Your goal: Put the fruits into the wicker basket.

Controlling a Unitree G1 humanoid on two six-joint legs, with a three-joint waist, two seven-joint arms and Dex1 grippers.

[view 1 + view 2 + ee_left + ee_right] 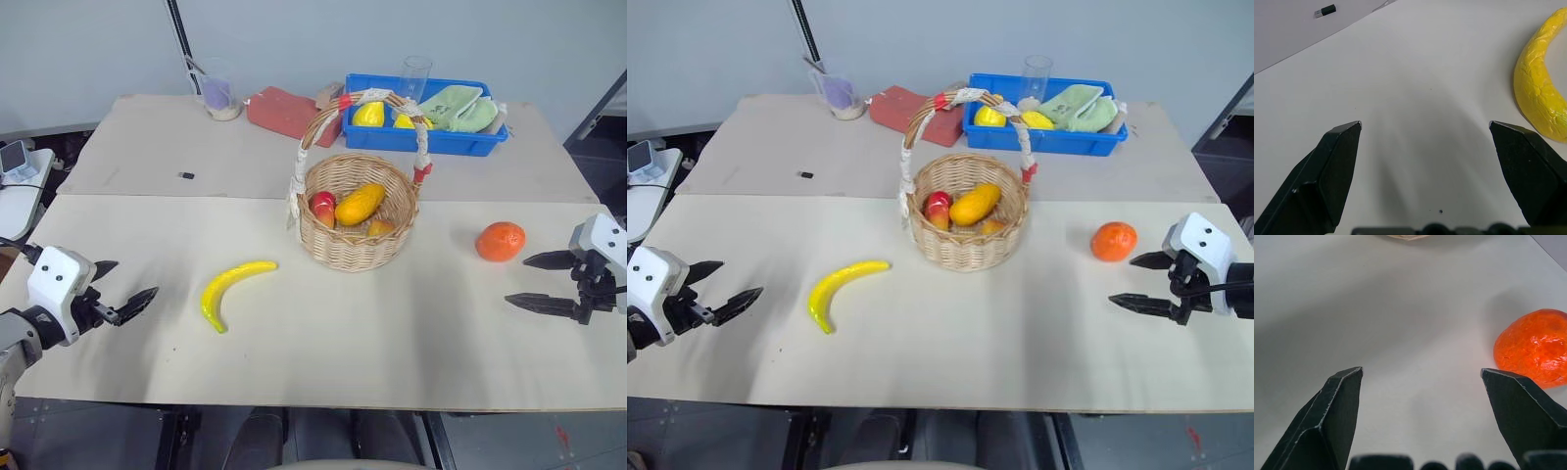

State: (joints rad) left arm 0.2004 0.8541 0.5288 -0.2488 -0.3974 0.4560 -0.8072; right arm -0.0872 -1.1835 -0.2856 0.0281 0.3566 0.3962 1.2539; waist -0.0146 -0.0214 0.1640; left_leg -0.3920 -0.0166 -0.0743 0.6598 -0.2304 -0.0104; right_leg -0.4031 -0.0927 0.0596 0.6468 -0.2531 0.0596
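Nearest, at the surface's left edge, the left gripper hangs with fingers wide and empty, short of the banana, which lies between it and the wicker basket. Right of the basket sits the tangerine, with the right gripper just beyond it, fingers wide, empty. The task looks well under way, with both fruits outside; next, either gripper must reach in and close on its fruit. The left wrist view adds the banana's cracked skin; the head views add fruit already in the basket.
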